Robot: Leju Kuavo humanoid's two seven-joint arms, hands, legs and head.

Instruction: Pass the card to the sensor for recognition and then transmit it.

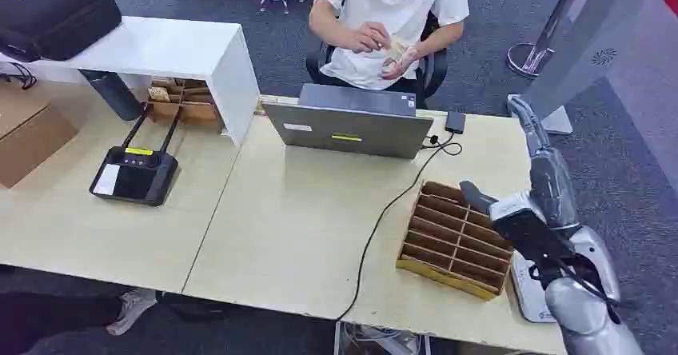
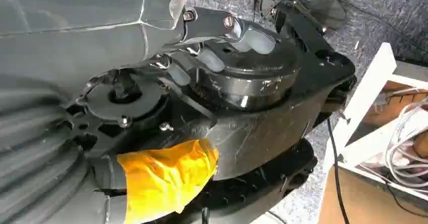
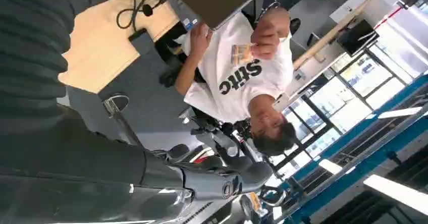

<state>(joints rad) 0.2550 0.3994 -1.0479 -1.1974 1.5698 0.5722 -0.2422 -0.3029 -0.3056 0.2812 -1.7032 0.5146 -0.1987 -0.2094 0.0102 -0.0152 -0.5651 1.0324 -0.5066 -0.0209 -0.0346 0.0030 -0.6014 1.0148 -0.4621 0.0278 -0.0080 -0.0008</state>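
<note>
Across the pale table point(image 1: 288, 227), my right hand point(image 1: 534, 181) rose empty with fingers extended while the seated person point(image 1: 396, 19) held the cards point(image 1: 397, 49); I judged a fumbled handover the risk, and could not tell my left hand's point(image 2: 222, 37) state.

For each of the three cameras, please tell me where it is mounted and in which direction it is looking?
Head view: high on the body, looking down at the table; right hand raised beside the slotted box.
Left wrist view: behind the left hand, facing floor.
Right wrist view: behind the right hand, facing the person.
Shared: head and right wrist views show person, laptop.
</note>
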